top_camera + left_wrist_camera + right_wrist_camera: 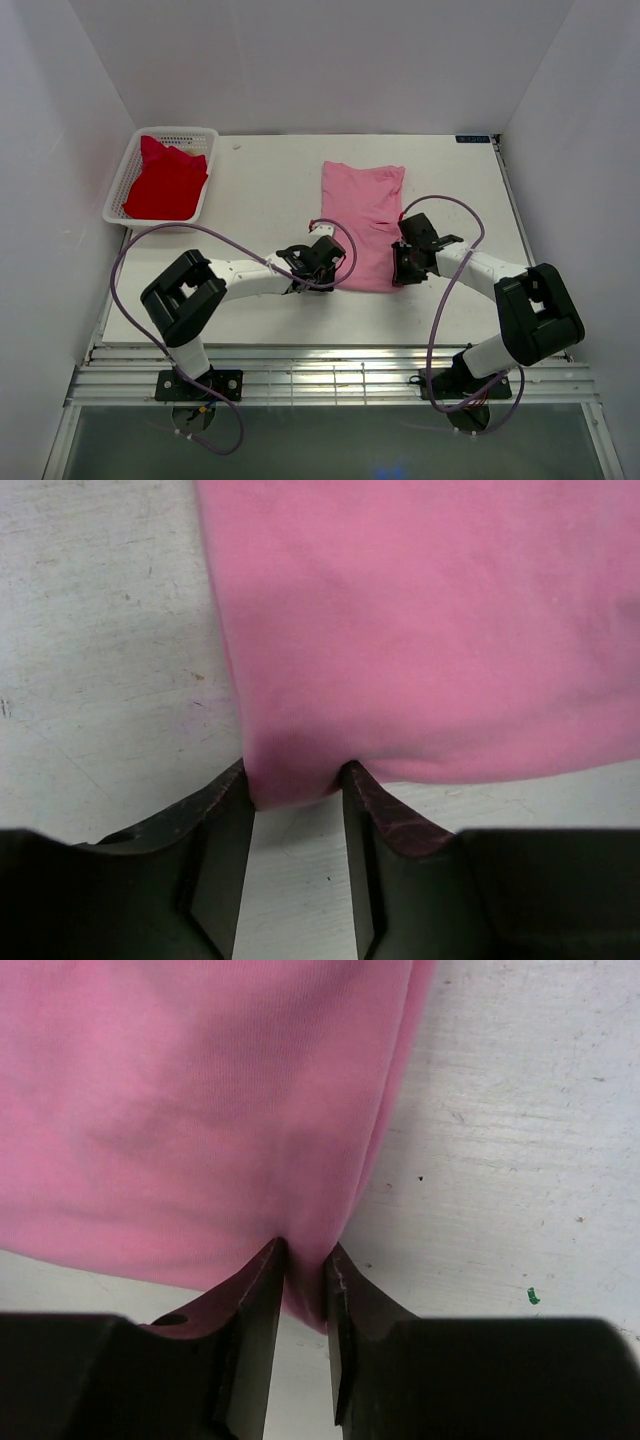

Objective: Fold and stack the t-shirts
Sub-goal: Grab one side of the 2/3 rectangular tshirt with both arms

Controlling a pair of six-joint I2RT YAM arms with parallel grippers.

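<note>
The light pink t-shirt [362, 215] lies folded into a long strip in the middle of the table. My left gripper [322, 262] is at its near left corner. In the left wrist view the jaws [297, 785] are closing around that bunched corner of pink cloth [420, 630]. My right gripper [400, 262] is at the near right corner. In the right wrist view its jaws [305, 1270] are nearly closed on the pink hem [200, 1110]. The bright red t-shirt [165, 180] lies crumpled in the basket at the far left.
The white mesh basket [180, 131] stands at the table's far left corner. White walls enclose the table [260, 190] on three sides. A small label [473, 139] sits at the far right edge.
</note>
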